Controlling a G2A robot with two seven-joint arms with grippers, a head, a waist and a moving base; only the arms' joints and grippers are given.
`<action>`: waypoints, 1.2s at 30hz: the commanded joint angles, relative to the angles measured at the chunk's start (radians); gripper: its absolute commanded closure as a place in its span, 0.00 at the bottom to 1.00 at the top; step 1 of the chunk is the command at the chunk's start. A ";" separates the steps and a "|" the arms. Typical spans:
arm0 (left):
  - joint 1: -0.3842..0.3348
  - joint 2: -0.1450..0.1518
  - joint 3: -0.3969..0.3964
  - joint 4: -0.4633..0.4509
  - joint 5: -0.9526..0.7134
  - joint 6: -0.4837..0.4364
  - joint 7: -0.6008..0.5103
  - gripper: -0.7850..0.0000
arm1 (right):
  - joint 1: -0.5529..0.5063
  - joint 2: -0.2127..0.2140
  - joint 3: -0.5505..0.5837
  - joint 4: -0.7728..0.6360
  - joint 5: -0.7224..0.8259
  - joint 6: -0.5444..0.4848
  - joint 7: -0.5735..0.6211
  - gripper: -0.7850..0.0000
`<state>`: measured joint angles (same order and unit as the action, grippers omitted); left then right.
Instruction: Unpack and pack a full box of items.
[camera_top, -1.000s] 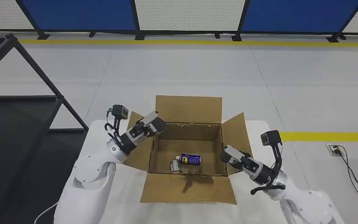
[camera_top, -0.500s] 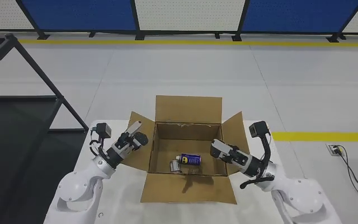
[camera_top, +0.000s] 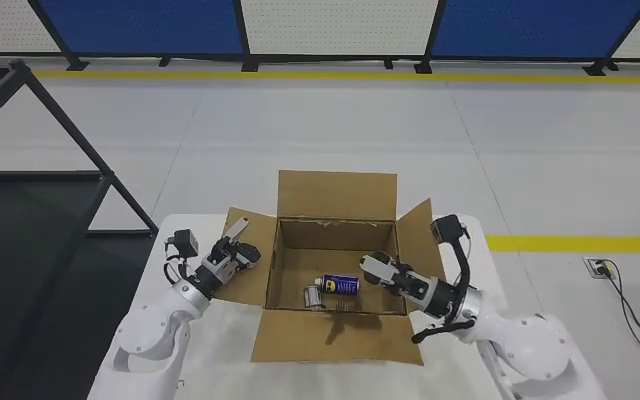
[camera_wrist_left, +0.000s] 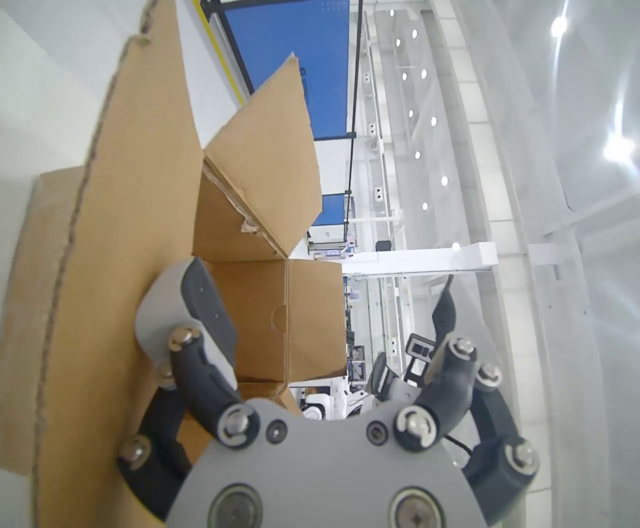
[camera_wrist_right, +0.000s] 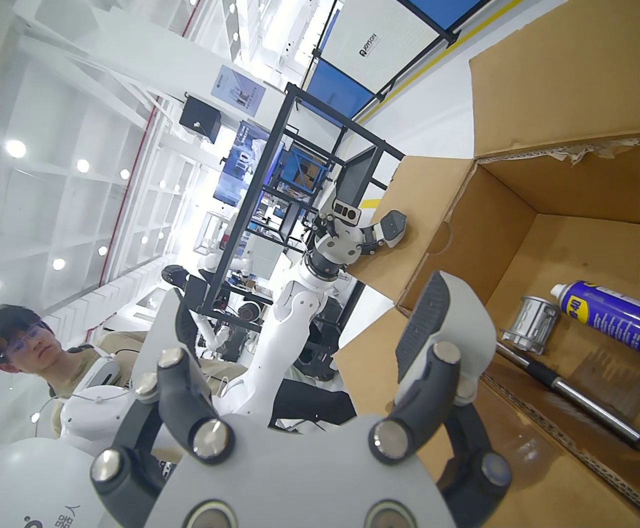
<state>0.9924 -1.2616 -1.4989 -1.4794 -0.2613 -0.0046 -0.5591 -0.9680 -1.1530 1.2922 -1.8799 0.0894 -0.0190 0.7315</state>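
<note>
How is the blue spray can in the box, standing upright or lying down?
Lying down. The blue spray can rests on its side on the floor of the box.

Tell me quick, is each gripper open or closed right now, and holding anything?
Left gripper: open, holding nothing, beside a side flap of the box.
Right gripper: open, holding nothing, over the box's open top.

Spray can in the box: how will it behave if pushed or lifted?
The spray can lies on its side on the floor of the box, so a push likely rolls it until a wall stops it. Its smooth round body looks rigid but may slip in a loose grip.
</note>
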 joint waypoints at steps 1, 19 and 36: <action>0.009 0.002 -0.007 0.005 -0.008 -0.008 0.002 0.00 | 0.035 -0.001 -0.023 0.001 -0.032 0.029 0.020 0.00; 0.037 0.016 -0.070 0.027 -0.126 -0.090 -0.042 0.00 | 0.480 -0.059 -0.338 0.259 -0.157 0.275 0.196 0.00; 0.035 0.016 -0.070 0.029 -0.131 -0.093 -0.046 0.00 | 0.493 -0.063 -0.351 0.271 -0.158 0.286 0.194 0.00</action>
<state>1.0276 -1.2461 -1.5686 -1.4500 -0.3926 -0.0980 -0.6054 -0.4752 -1.2161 0.9417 -1.6090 -0.0684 0.2665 0.9256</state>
